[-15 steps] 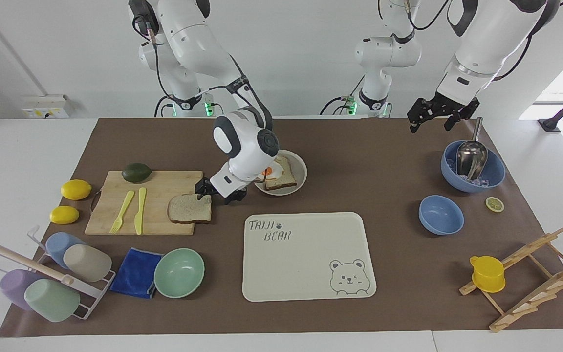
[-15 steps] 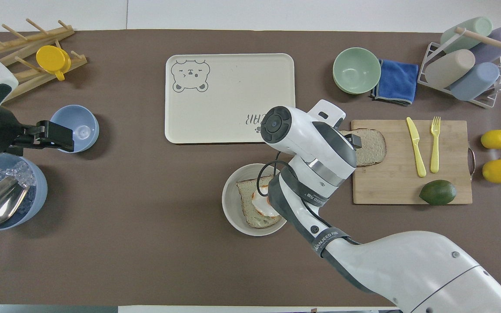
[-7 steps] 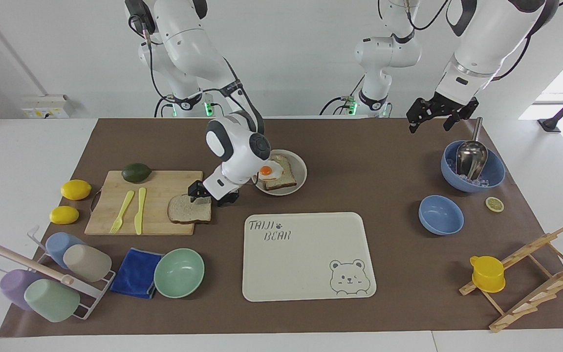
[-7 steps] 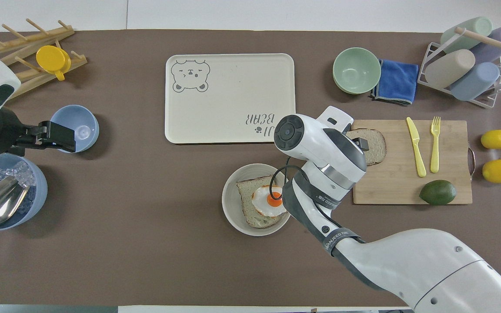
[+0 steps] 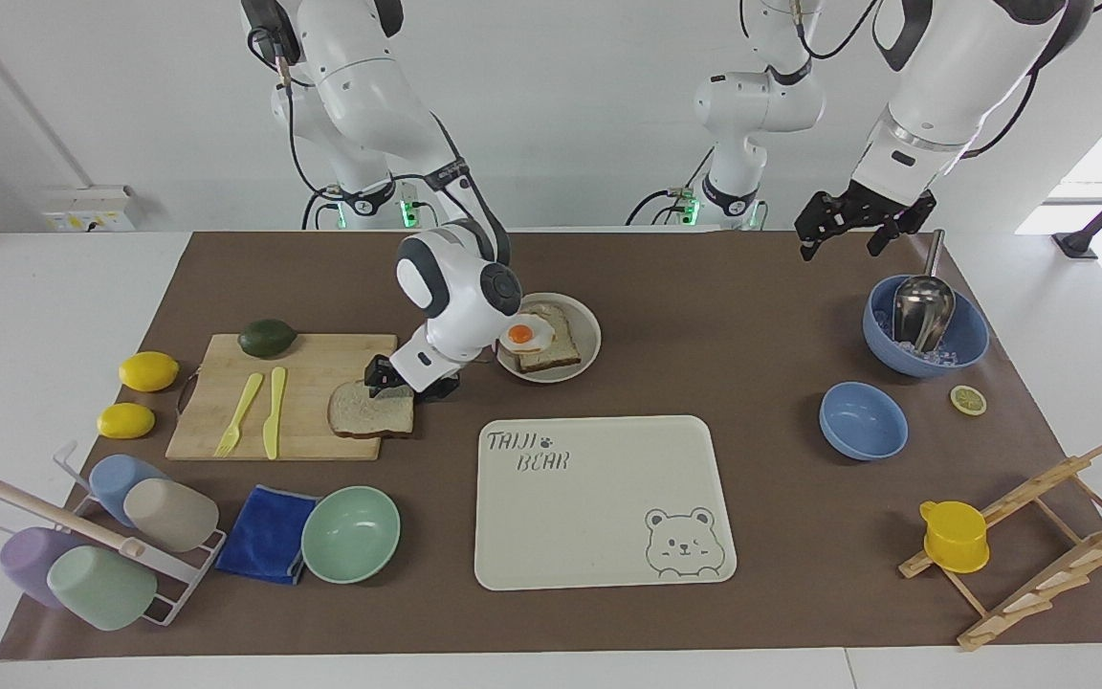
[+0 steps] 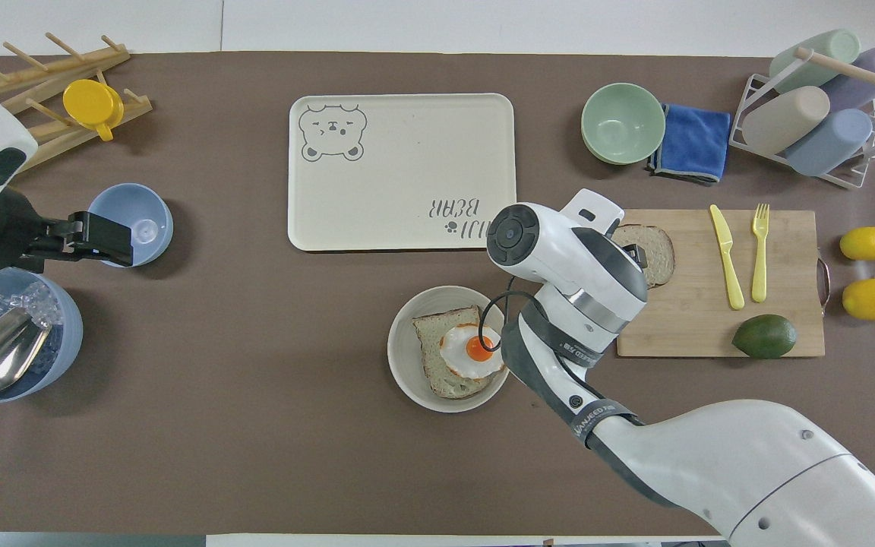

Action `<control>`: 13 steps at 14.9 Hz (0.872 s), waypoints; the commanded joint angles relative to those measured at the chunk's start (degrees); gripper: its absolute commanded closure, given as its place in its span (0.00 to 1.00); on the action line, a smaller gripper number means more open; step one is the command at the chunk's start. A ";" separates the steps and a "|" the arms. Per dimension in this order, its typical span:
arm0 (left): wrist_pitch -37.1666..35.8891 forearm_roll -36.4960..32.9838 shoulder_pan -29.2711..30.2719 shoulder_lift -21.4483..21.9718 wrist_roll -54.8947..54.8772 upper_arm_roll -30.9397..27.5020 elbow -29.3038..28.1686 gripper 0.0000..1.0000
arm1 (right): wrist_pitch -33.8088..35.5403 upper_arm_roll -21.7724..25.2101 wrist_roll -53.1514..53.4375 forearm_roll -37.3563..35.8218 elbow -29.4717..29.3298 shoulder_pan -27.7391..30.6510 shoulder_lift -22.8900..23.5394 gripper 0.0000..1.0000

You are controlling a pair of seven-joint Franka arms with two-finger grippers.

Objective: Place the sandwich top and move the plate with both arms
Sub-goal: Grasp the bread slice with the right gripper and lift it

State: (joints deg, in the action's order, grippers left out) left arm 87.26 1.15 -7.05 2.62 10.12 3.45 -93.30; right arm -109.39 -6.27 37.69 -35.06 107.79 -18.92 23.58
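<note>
Sandwich top (image 5: 371,411) lies flat on the cutting board (image 5: 254,421); my right tool (image 5: 402,380), part-closed at its plate-side (image 5: 589,330) edge, holds nothing surely. A shallow pinch could tear the crust or drop it short of the egg (image 5: 524,335). My left tool (image 5: 848,222) waits open, empty, well apart from the board.

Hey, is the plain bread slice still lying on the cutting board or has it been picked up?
Lying flat. The sandwich top rests on the cutting board; the right gripper is down at its edge.

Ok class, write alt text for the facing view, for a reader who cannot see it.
The right gripper is down at the plain bread slice on the cutting board, beside a plate holding egg-topped bread. The left gripper waits, open, above the table near a blue bowl of ice.
</note>
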 commanded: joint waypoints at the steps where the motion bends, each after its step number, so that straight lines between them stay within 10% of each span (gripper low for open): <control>1: 1.07 0.08 0.11 1.51 -0.45 -0.03 -1.88 0.00 | -1.70 -0.67 0.36 -1.59 2.43 0.99 -1.78 0.53; 6: 0.89 0.08 0.02 1.60 -0.36 -0.03 -1.88 0.00 | 0.57 -0.76 -0.33 -1.59 -0.11 0.82 -1.17 0.99; 13: 1.33 0.17 0.73 1.78 -0.01 -0.11 -1.97 0.00 | 24.19 -9.10 -3.07 -1.41 -18.73 -2.33 2.78 1.00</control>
State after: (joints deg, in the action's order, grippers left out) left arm 87.30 1.15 -6.95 2.64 10.13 3.38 -93.31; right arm -92.21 -13.01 35.27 -35.62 96.15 -19.65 23.47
